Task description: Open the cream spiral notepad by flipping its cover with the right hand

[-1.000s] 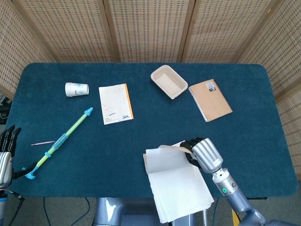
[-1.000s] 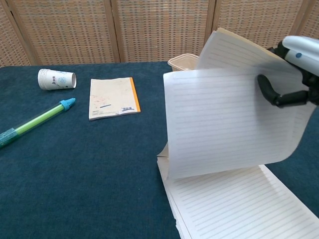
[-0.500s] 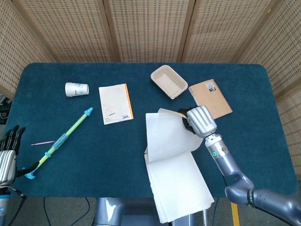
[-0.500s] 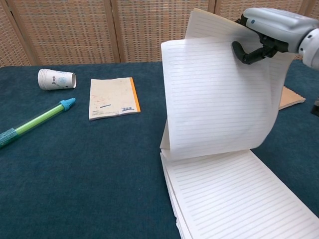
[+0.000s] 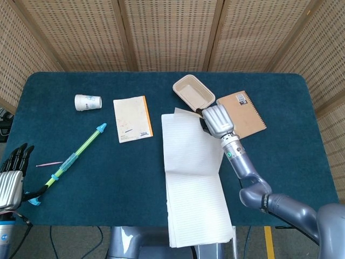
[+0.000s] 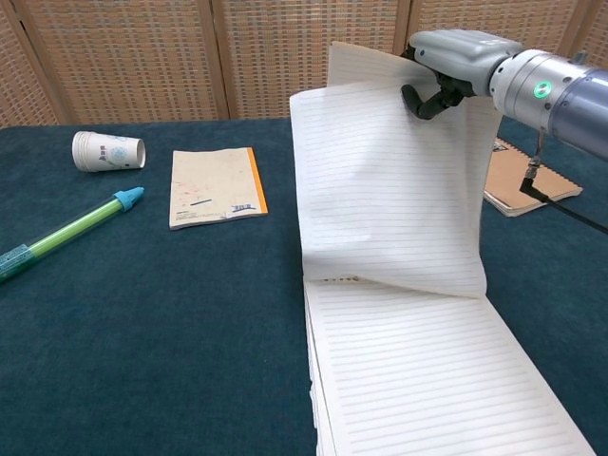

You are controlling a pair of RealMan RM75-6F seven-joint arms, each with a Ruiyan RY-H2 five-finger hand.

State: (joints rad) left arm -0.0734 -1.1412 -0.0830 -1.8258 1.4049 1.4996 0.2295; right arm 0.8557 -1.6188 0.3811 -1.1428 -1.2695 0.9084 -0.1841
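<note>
The cream notepad (image 5: 197,210) lies open at the table's front centre, its lined pages (image 6: 427,380) flat. Its cover and a lined sheet (image 5: 188,143) are lifted and folded back toward the far side, standing up in the chest view as a tall white sheet (image 6: 389,190). My right hand (image 5: 215,120) pinches the top edge of these lifted leaves, and it shows high at the right in the chest view (image 6: 456,59). My left hand (image 5: 12,175) hangs off the table's front left corner, fingers spread and holding nothing.
A beige tray (image 5: 193,93) and a brown spiral notebook (image 5: 241,114) lie just beyond my right hand. To the left are an orange-spined booklet (image 5: 132,118), a paper cup (image 5: 88,102) on its side, a long green-and-blue toy tube and a thin pink stick (image 5: 49,163).
My right hand has carried the cover and sheet back toward the tray. The curled leaves have unrolled and now stretch away from me.
</note>
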